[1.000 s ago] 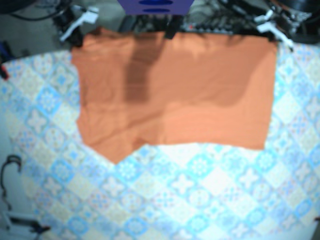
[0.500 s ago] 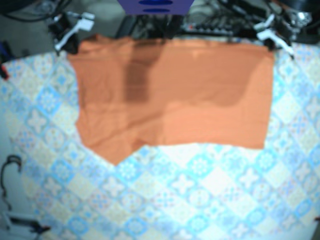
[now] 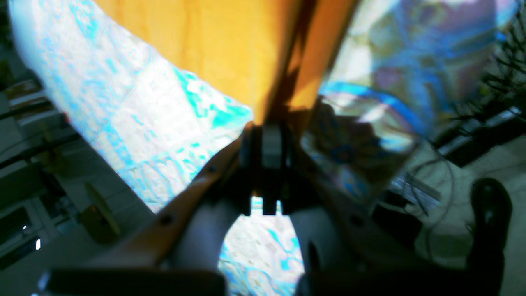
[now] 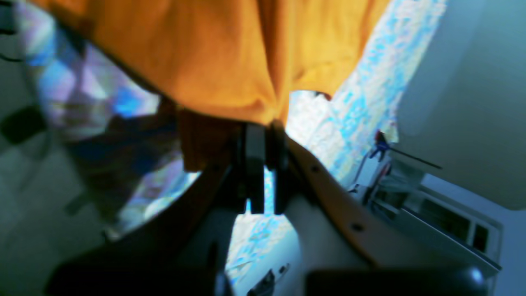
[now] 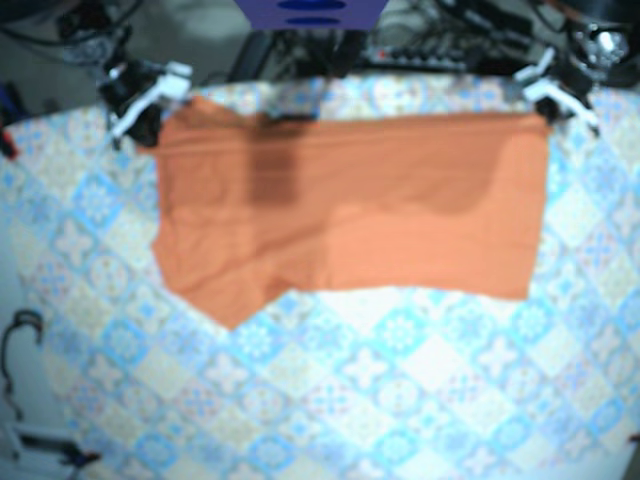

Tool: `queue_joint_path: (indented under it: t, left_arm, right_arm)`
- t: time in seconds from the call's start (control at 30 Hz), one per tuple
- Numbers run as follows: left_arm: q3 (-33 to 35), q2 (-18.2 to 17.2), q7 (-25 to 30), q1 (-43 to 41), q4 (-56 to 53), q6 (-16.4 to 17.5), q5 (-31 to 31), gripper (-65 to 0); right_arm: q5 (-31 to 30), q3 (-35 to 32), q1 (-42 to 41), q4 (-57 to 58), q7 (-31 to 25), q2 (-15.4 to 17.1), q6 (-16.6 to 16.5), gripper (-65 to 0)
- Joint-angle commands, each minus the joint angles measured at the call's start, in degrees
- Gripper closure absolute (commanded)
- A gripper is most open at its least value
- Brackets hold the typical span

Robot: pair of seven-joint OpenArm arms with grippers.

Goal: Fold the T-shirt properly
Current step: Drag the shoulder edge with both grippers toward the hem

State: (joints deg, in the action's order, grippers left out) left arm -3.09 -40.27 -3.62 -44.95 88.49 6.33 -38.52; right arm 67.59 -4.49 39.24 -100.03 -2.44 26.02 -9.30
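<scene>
Left end effector (image 3: 267,123) and right end effector (image 4: 265,125), each pinching a corner of the orange T-shirt (image 5: 350,200), have pulled its far edge inward across the desk (image 5: 400,400), so the fold's starting imo.

Table (image 5: 400,400) under a cloth of blue, white and pale yellow tiles, brightly lit, washed almost white toward the near edge. Beyond the far edge, grey floor (image 5: 40,75) with a tangle of dark cables (image 5: 430,45), and a dark blue block (image 5: 310,12) at the middle. Off the edge at the base view's left, close to the near corner, a black cable loop (image 5: 20,335). In the left wrist view, dim shelves (image 3: 24,176), much blurred, and thin wires (image 3: 431,181) on pale floor. In the right wrist view, a plain pale surface (image 4: 464,102) and a white cabinet (image 4: 448,226) below it.
</scene>
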Motion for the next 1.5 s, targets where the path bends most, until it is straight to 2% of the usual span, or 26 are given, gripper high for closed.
queue_joint_path:
  t: [0.0, 0.23, 0.57, 0.8, 1.2, 1.47]
  left_arm:
    - [-0.6, -1.0, -0.2, -0.1, 0.5, -0.9, 0.1, 0.0]
    - [-0.7, 0.5, -0.3, 4.8, 0.3, -0.8, 0.1, 0.0]
    - [-0.6, 0.6, -0.3, 9.0, 0.2, -0.7, 0.0, 0.0]
    - [-0.4, 0.6, -0.3, 11.7, -2.7, -0.6, -0.1, 0.0]
    - [-0.2, 0.7, -0.3, 12.6, -5.5, -0.6, 0.1, 0.0]
    - [-0.2, 0.7, -0.3, 13.9, -5.5, -0.6, 0.1, 0.0]
  right_arm:
    - [-0.1, 0.4, -0.2, -0.6, 0.1, 0.7, 0.5, 0.0]
    - [-0.1, -1.5, -3.3, 0.0, 0.3, 0.7, 0.5, 0.0]
    - [-0.1, -5.3, -7.6, 5.1, 0.4, 0.7, 0.5, 0.0]
    - [-0.1, -5.7, -10.8, 8.6, 0.4, 0.7, 0.5, 0.0]
    - [-0.1, -5.7, -13.4, 10.2, 0.1, 0.7, 0.5, 0.0]
    - [-0.1, -8.6, -16.2, 13.6, 0.3, 0.7, 0.5, 0.0]
